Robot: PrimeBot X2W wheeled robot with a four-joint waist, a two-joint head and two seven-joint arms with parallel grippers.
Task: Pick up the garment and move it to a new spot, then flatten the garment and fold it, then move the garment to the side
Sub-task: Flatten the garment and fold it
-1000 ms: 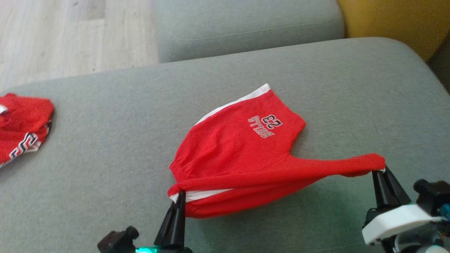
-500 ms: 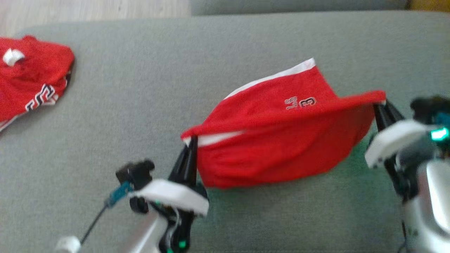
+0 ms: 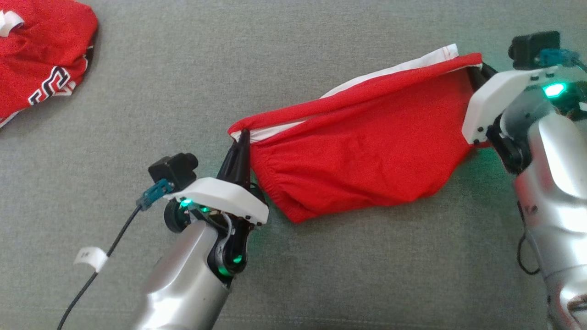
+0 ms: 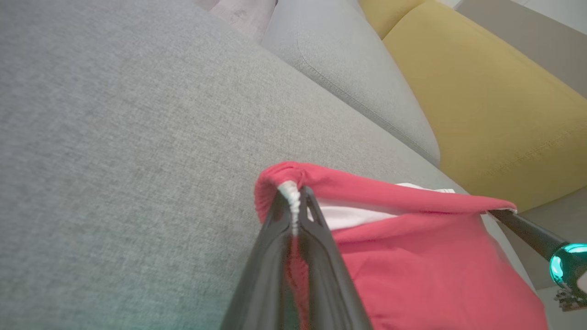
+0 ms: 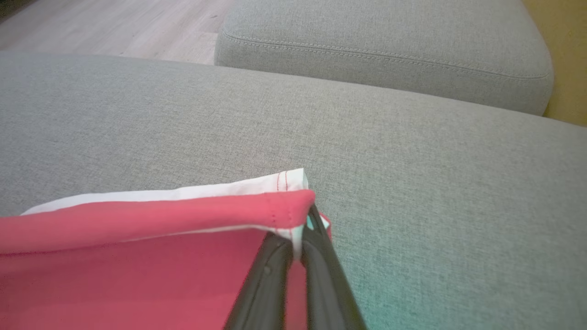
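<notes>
Fold in progress, seen from the robot's own head camera. The red jersey shorts with a white side stripe (image 3: 367, 151) hang stretched between the two arms above the middle of the grey woven sofa cushion (image 3: 321, 50). A second ago most of the cloth lay flat with its printed number facing up. The held edge has since been carried away from the robot and over that panel, so the print is now covered. The head camera has also tipped downward, which accounts for the shifted scene. This suggests the first fold is about halfway through, with the laying-down and the move aside still to come. The left gripper (image 3: 242, 137) is clenched on the gathered white-and-red corner, its silver forearm rising from the lower left with the fingers pointing away from the robot. The right gripper (image 3: 474, 73) is pinched shut on the opposite stitched corner, farther out, its forearm running along the right edge and its wrist angled inward. Whether the sagging belly of cloth touches the cushion cannot be told. A second red patterned garment (image 3: 41, 59) lies well apart at the far left.
</notes>
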